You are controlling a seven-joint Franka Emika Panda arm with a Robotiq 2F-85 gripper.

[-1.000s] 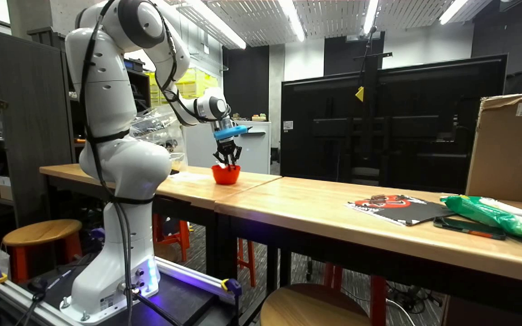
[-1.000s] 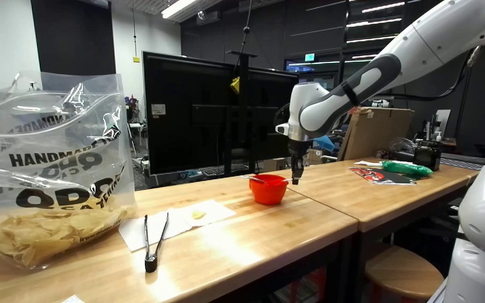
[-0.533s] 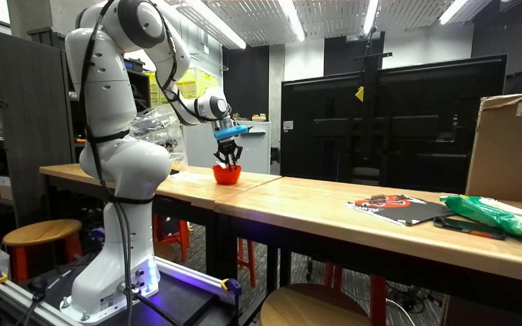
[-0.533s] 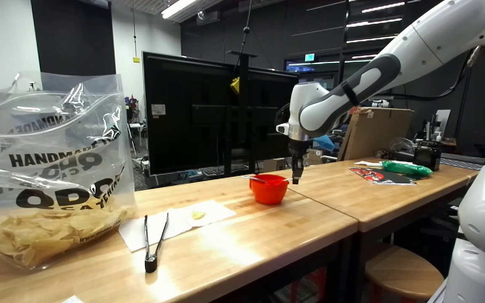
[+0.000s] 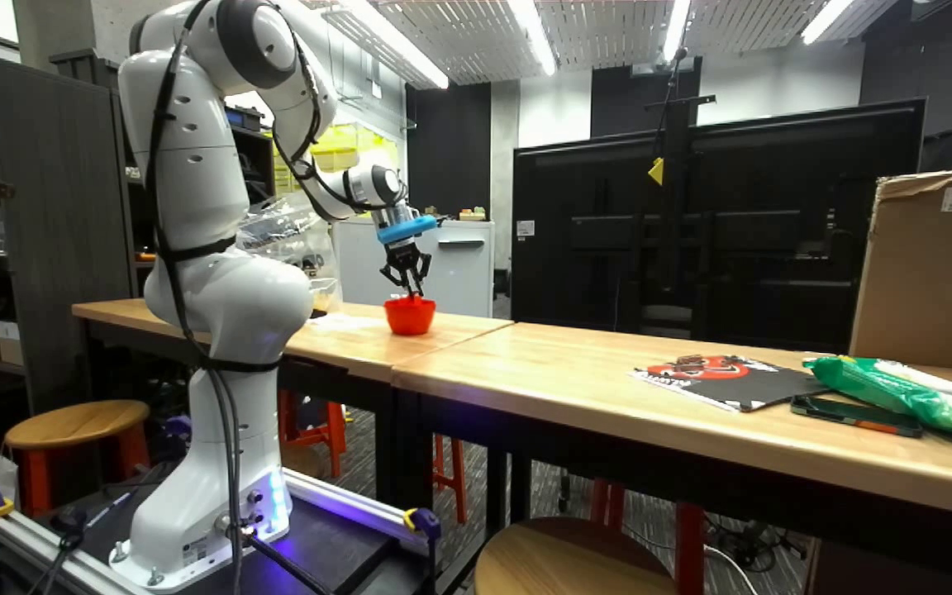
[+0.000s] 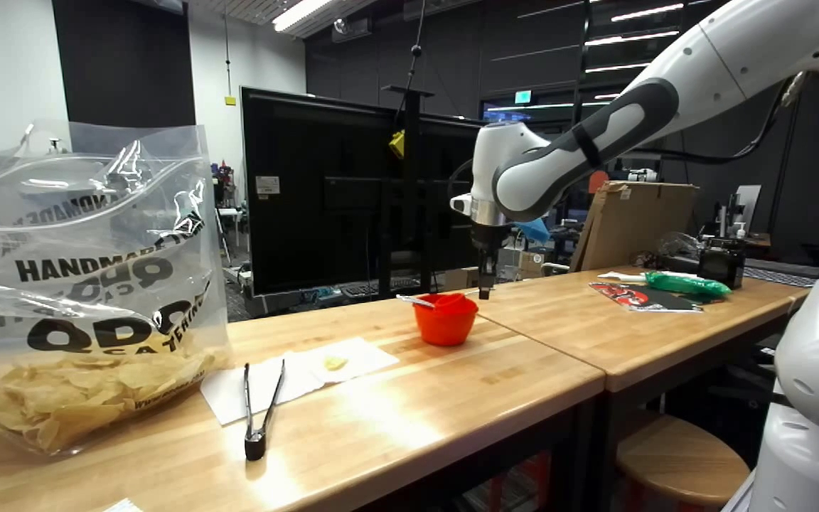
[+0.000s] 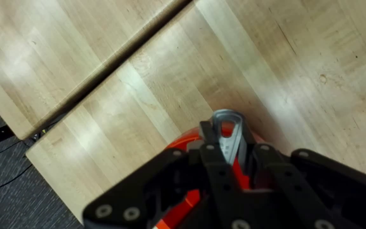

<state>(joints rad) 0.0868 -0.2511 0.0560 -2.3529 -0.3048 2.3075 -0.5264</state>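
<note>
Wooden table [image 6: 523,363]: red bowl [image 6: 445,326] shifted with gripped metal utensil [image 7: 229,146]

Closed around the utensil's slotted handle, the gripper [image 7: 227,128] had just risen slightly and moved toward the clear bag of potato chips [image 6: 89,299]. The red bowl, near the table's seam edge, had slid a little the same way, the handle overhanging its rim. That suggested the grip held while the utensil tugged the bowl. Nearer the bag, black tongs [image 6: 255,444] overlapped white paper [image 6: 367,354] bearing one chip [image 6: 333,363].
</note>
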